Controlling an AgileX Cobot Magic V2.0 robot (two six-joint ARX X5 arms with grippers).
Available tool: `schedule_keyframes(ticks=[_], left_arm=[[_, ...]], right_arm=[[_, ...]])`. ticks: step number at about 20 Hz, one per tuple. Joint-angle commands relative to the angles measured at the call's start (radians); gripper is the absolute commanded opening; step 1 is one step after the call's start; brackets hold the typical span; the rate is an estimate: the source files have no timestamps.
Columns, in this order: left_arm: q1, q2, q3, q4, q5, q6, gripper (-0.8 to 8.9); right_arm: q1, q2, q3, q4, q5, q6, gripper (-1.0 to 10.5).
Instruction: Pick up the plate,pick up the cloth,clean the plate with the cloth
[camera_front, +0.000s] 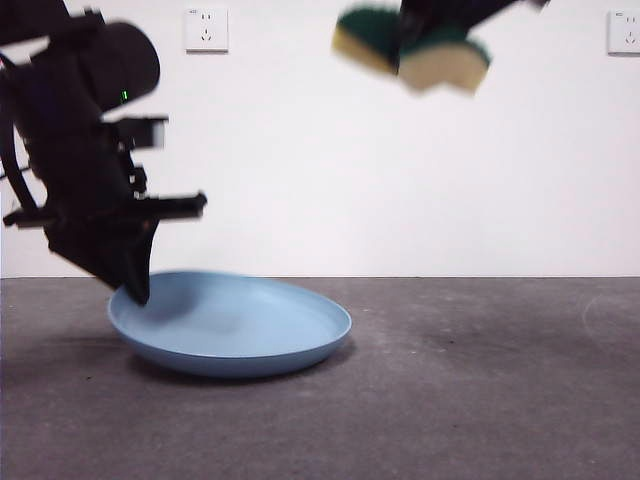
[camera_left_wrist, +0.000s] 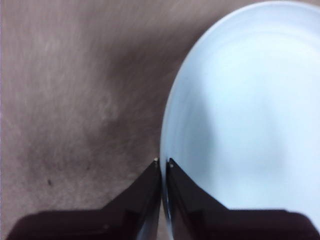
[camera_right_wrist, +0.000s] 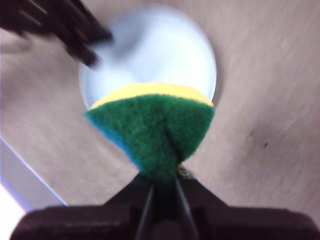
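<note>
The light-blue plate (camera_front: 240, 325) lies on the dark table left of centre, its left rim a little higher than its right. My left gripper (camera_front: 138, 288) is shut on that left rim; in the left wrist view its jaws (camera_left_wrist: 163, 162) pinch the edge of the plate (camera_left_wrist: 245, 115). My right gripper (camera_front: 420, 28) is high at the top of the front view, shut on the cloth (camera_front: 440, 60), a yellow sponge with a dark green top, squeezed and folded. In the right wrist view the cloth (camera_right_wrist: 155, 125) hangs above the plate (camera_right_wrist: 150, 55), held by the gripper (camera_right_wrist: 162, 182).
A white wall with two sockets (camera_front: 206, 29) stands behind the table (camera_front: 480, 380). The left arm (camera_right_wrist: 60, 25) shows in the right wrist view beside the plate.
</note>
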Motion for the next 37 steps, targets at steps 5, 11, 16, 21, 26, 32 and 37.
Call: schedule_keyframes(ticks=[5,11,16,21,26,32,37], left_arm=[[0.008,0.03,-0.002,-0.032,-0.023,0.04,4.87],[-0.04,-0.216,-0.002,-0.072,0.029,0.028,4.71],[-0.074,-0.494,-0.002,-0.14,0.086,0.009,4.71],[-0.084,-0.697,-0.002,-0.191,0.208,-0.052,4.71],[-0.087,-0.782,-0.002,-0.249,0.277,-0.074,4.71],[-0.09,-0.779,-0.002,-0.32,0.275,-0.069,4.71],[-0.09,-0.778,-0.002,-0.317,0.273,-0.068,4.71]], right_arm=[[0.001,-0.145,-0.006,0.001,0.142,0.0,-0.1],[-0.031,-0.069,-0.006,0.014,0.284,0.049,-0.1],[-0.104,0.119,-0.006,0.018,0.282,0.056,-0.1],[-0.166,0.364,-0.006,0.071,0.215,0.056,-0.1],[-0.203,0.561,-0.006,0.128,0.099,0.055,0.0],[-0.215,0.588,-0.006,0.113,0.099,0.055,4.1],[-0.221,0.587,-0.006,0.113,0.105,0.051,6.6]])
